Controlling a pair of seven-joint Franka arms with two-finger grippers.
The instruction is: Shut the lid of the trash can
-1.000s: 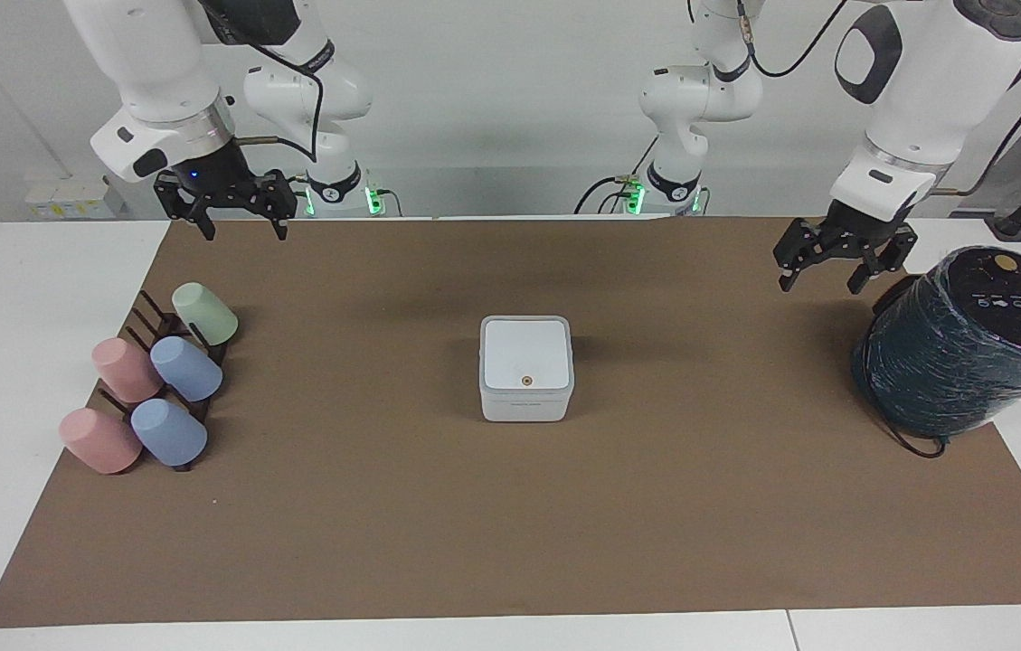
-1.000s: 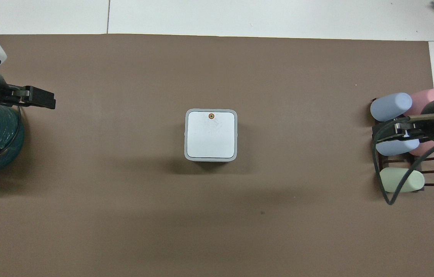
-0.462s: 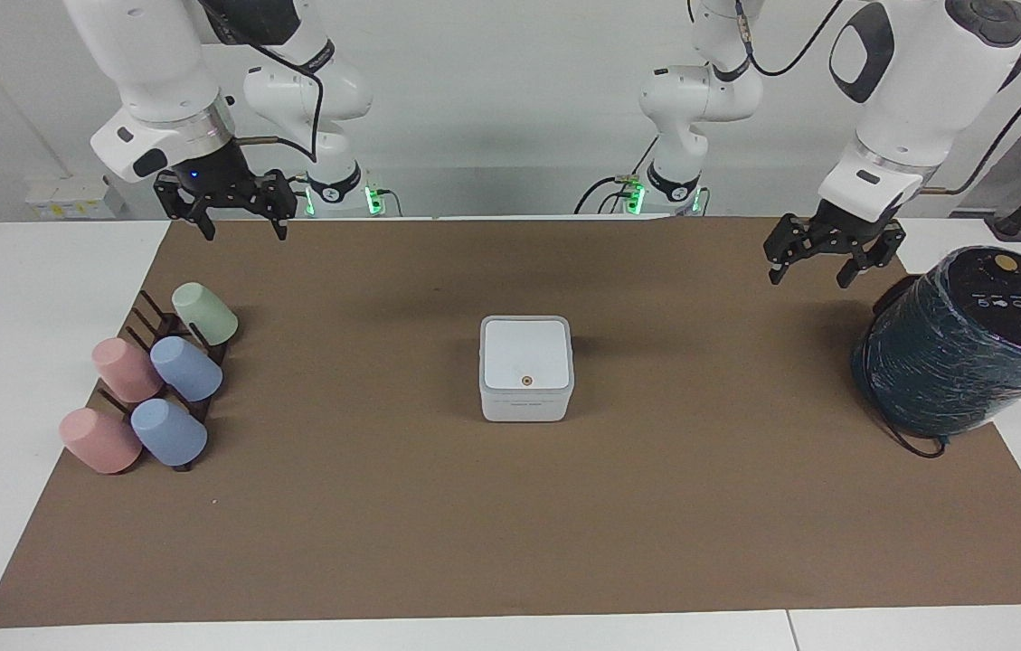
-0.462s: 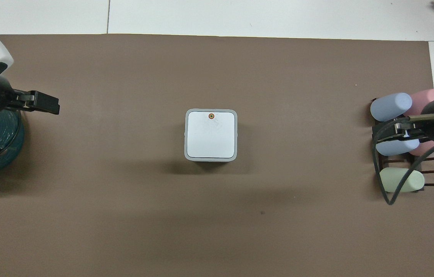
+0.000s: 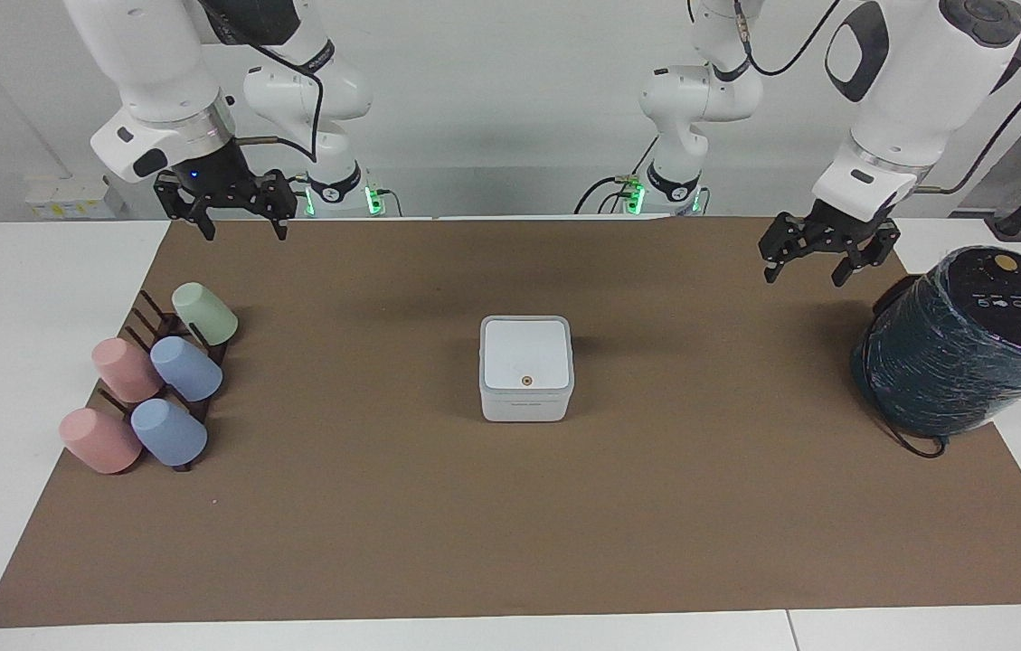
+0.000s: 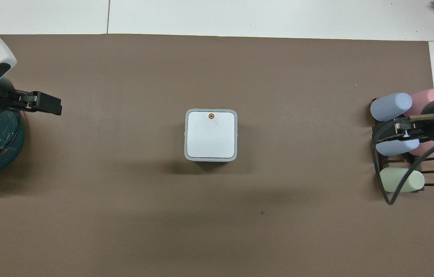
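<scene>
The trash can (image 5: 526, 384) stands at the middle of the brown mat (image 5: 510, 506), well apart from every table edge; the lid (image 5: 526, 353) lies flat and shut on it; the left gripper (image 5: 804, 268) hangs with jaws wide over the mat's corner at the left arm's end, beside the dark wrapped cylinder (image 5: 962, 348); the right gripper (image 5: 243, 231) hangs with jaws wide over the mat's corner at the right arm's end, above the cup rack (image 5: 157, 380).

No text can be read. Small white markings are seen on the top of the dark cylinder (image 5: 971, 339) at the left arm's table end, too small to decipher.
</scene>
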